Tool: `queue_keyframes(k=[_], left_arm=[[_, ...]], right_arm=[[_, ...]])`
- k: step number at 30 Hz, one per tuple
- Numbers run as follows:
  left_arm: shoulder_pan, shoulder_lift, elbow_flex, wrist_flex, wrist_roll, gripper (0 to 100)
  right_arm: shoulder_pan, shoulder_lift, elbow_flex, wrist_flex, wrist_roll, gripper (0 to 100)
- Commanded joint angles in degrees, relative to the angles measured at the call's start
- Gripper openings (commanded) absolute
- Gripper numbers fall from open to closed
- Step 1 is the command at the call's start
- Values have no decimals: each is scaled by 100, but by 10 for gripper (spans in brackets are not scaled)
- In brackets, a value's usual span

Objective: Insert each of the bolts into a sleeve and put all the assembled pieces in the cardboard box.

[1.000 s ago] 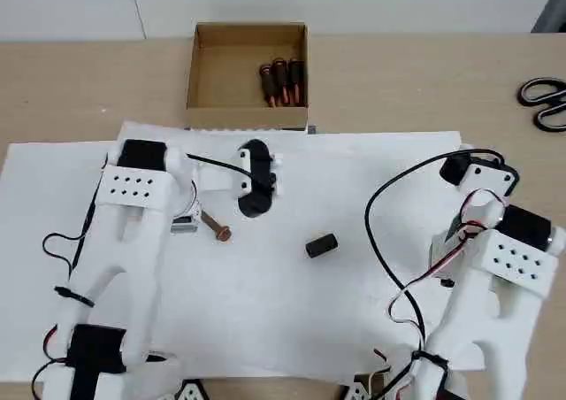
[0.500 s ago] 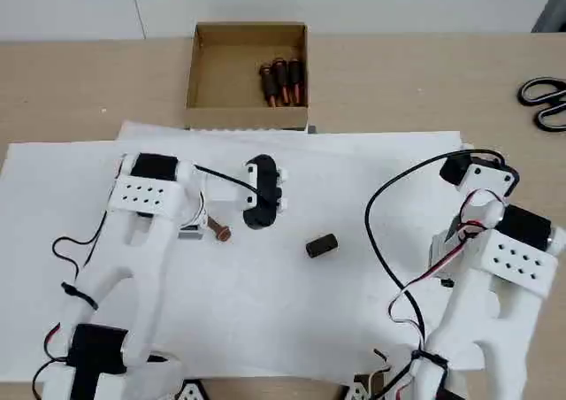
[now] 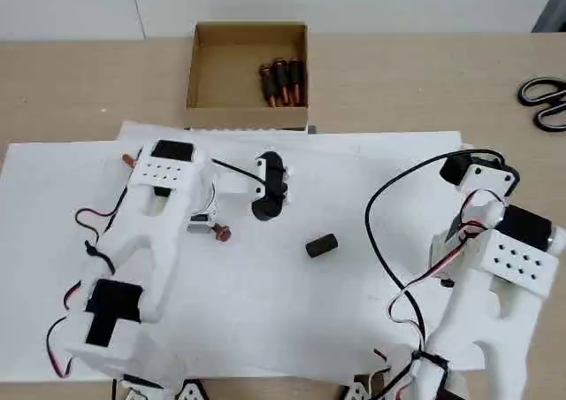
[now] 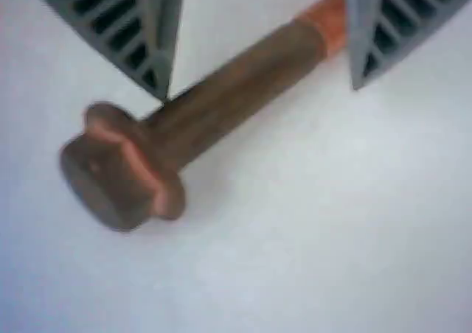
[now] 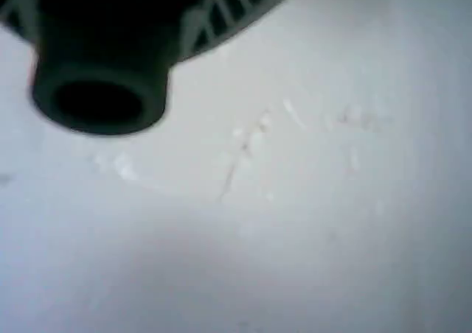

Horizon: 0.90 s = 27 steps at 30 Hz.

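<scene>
Change: the left arm has swung toward 1 o'clock across the white paper sheet [image 3: 292, 320]. It now hangs right over the bolt [image 3: 221, 232].
Left gripper: the left gripper [image 4: 258, 86] is spread wide. One ribbed finger sits on each side of the bolt's shaft, and neither is pressing it.
Bolt: it lies flat on the paper, brown with a flanged head, at 9 o'clock from the loose sleeve [image 3: 322, 245] and near it.
Meaning for the task: the pick looks lined up, and closing on the shaft seems to be the next step. The shaft runs slantwise between the fingers, so it could roll or twist as they close.
Right gripper: the right gripper [image 5: 118, 23] appears clamped on a black held sleeve [image 5: 99, 101]. The sleeve's open bore hangs above the paper, at 4 o'clock in the high view.
Against the earlier frames: a second ago the left arm stood further toward 9 o'clock. The bolt, the loose sleeve and the right arm have not shifted.
Cardboard box: the cardboard box [image 3: 190, 73] stands at 12 o'clock beyond the paper. The assembled pieces [image 3: 282, 81] lie against its right-hand wall.
Progress: this bolt is not yet in a sleeve.
Other: a small brown piece [image 3: 129, 159], perhaps another bolt, shows at 10 o'clock of the left arm.
</scene>
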Motion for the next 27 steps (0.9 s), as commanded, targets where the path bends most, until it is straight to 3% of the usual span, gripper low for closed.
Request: queue_keyframes(k=[1,27], left_arm=[[176,9,-400,281,-1090,155],[343,53,365,334,-1284,151]], right_arm=[[31,-119,-35,-101,53,4],[31,-119,-35,-101,53,4]])
